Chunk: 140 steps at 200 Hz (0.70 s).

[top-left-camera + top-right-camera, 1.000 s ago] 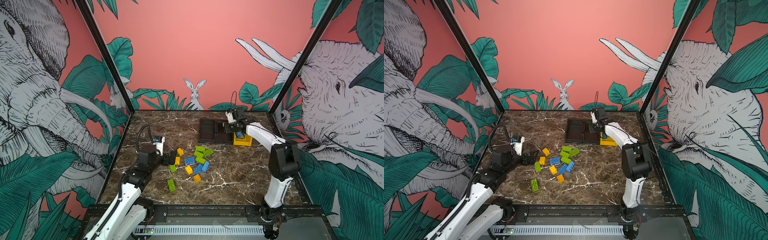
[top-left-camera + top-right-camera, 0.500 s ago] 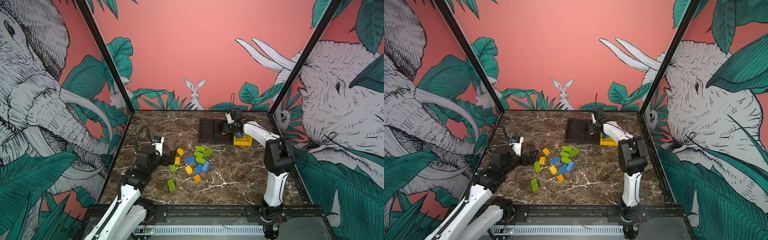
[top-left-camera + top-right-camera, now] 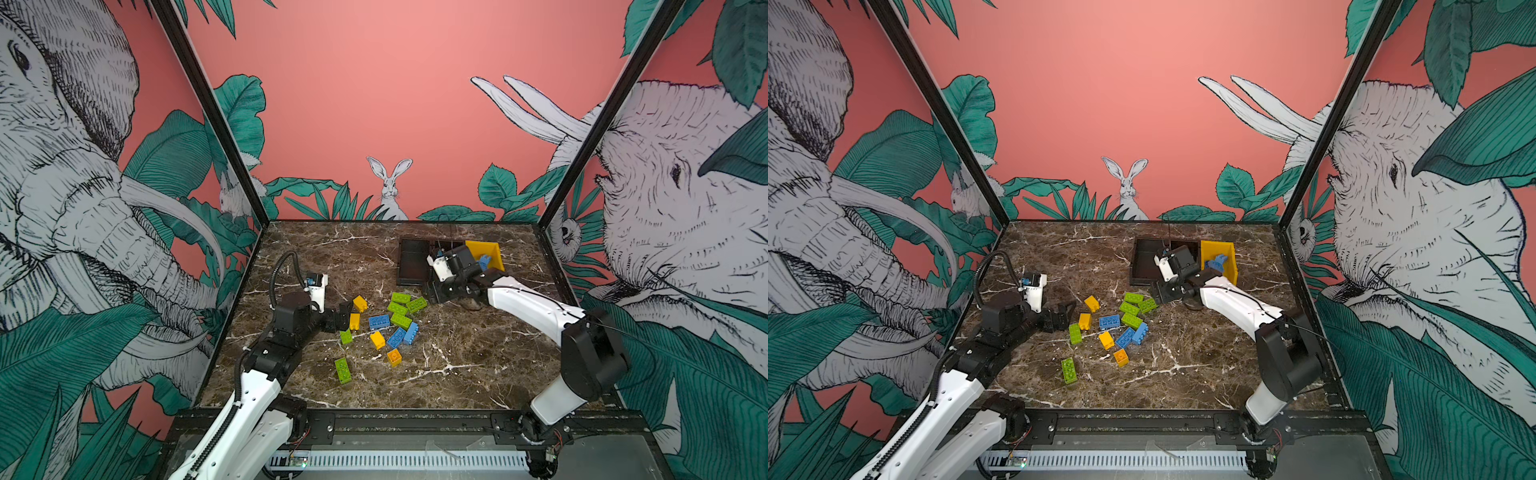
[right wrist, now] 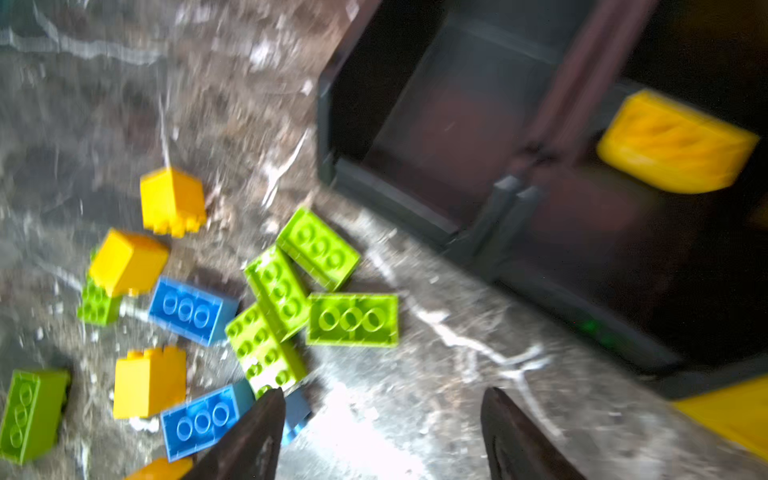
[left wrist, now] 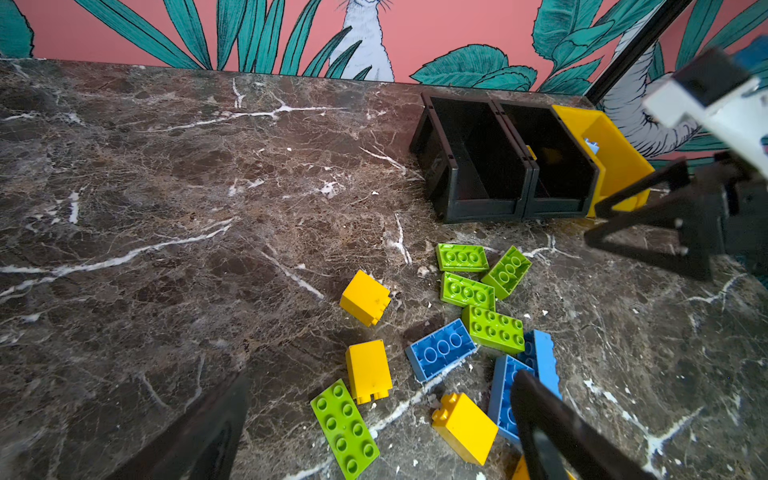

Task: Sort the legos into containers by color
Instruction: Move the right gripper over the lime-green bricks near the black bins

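Lengthwise, the lone green lego (image 3: 343,370), at seven o'clock of the other legos (image 3: 401,321), ran twelve-to-six in a top view; left gripper (image 3: 343,316) and right gripper (image 4: 383,395) held jaws spread, empty.

I see lime, yellow, blue studded plastic bricks (image 3: 379,321) scattered mid-table; two joined black bins (image 3: 402,262) and a yellow bin (image 3: 495,252) sit far right.
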### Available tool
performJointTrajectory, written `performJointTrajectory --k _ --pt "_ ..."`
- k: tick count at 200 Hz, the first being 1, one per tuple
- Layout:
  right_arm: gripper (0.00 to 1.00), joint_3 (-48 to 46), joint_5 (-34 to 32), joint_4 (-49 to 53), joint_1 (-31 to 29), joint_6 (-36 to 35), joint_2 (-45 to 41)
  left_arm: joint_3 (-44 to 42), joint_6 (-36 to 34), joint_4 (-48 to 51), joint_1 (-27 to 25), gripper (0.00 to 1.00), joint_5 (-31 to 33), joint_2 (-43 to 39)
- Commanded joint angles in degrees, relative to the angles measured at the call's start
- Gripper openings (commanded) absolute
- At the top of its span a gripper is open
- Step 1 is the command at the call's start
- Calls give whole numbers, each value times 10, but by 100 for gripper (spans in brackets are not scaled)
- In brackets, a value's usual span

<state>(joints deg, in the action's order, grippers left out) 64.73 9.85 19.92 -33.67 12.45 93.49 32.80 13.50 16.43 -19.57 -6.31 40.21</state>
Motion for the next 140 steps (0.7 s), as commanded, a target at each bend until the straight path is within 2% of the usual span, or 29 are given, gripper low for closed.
performJointTrajectory --k 1,75,140 --pt "76 1 -8 -32 -17 21 31 -6 3 6 -2 99 3 -12" --pt "81 97 -26 11 -40 -27 141 0 -1 33 -2 99 8 -41" --pt "83 124 -56 42 -45 -41 177 4 -6 36 -2 99 8 -37"
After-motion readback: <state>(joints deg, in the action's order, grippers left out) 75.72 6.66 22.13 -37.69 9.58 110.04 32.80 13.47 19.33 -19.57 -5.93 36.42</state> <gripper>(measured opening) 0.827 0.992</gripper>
